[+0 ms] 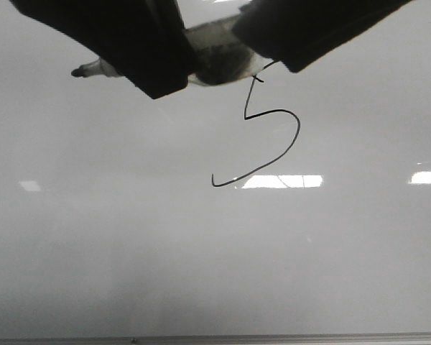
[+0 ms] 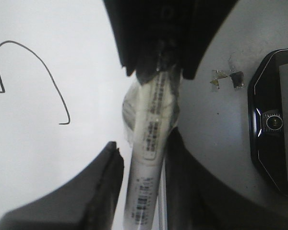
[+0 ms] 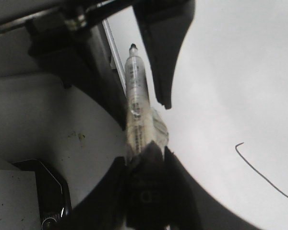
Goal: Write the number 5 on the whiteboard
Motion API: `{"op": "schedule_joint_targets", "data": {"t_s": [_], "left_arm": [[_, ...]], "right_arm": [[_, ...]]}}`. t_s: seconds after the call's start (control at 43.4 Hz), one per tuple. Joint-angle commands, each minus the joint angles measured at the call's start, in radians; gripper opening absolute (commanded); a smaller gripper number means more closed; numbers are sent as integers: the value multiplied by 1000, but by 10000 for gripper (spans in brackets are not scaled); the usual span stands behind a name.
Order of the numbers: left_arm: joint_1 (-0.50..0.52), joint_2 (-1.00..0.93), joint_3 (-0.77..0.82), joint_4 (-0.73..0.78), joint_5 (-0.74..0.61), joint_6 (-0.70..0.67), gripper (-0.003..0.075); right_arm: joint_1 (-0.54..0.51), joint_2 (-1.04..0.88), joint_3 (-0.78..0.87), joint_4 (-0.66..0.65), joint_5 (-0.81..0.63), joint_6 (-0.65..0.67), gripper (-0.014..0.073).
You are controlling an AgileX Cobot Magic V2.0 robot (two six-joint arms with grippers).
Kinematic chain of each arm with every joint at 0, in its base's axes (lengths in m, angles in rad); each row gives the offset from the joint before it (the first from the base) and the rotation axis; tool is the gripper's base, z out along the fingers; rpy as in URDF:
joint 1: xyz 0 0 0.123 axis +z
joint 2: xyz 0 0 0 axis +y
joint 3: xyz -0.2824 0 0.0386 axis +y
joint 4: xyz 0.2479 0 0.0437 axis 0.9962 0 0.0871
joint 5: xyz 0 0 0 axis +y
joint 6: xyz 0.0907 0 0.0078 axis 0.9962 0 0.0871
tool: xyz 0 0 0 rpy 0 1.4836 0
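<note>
The number 5 (image 1: 299,133) is a thin black line on the glossy whiteboard (image 1: 129,237); part of it also shows in the left wrist view (image 2: 50,80) and in the right wrist view (image 3: 264,176). A white marker (image 1: 215,63) with printed labels lies level above the 5, its dark tip (image 1: 76,72) pointing left. My right gripper (image 3: 145,154) is shut on the marker's dark rear end. My left gripper (image 2: 144,143) has its fingers on either side of the marker barrel (image 2: 151,143), with a visible gap on one side. Both grippers hang over the board's upper part.
A thin grey rail (image 1: 273,338) runs along the whiteboard's lower edge. Beside the board is a grey surface with scraps of tape (image 2: 225,79) and a black camera unit (image 2: 273,124), which also shows in the right wrist view (image 3: 43,201). Bright glare patches (image 1: 281,181) lie below the 5.
</note>
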Motion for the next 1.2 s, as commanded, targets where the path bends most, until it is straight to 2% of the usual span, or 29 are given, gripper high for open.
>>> {"op": "schedule_joint_targets", "data": {"t_s": [0.0,0.161,0.277,0.346,0.415,0.577,0.669,0.83,1.015,1.176], "left_arm": [[-5,-26,-34,1,-38,-2,149],[-5,-26,-34,1,-38,-2,66],[-5,-26,-34,1,-38,-2,62],[-5,-26,-34,1,-36,-2,62],[-5,-26,-34,1,-36,-2,62],[-5,-26,-34,6,-36,-2,62],[10,-26,-34,6,-40,-20,62],[98,-32,-34,-29,-50,-65,62],[304,-94,2,-192,-114,-73,62],[477,-196,124,-290,-223,-128,62]], "right_arm": [[1,-29,-33,32,-60,-12,-60],[1,-29,-33,32,-47,-12,-60],[1,-29,-33,32,-43,-12,-58],[1,-29,-33,32,-44,-12,-29],[1,-29,-33,32,-47,-12,58],[-3,-30,-33,32,-54,-12,393],[-30,-43,-33,29,-54,9,495],[-162,-129,-10,29,-61,69,452],[-363,-315,126,29,-152,200,334],[-525,-502,282,29,-233,313,239]]}}
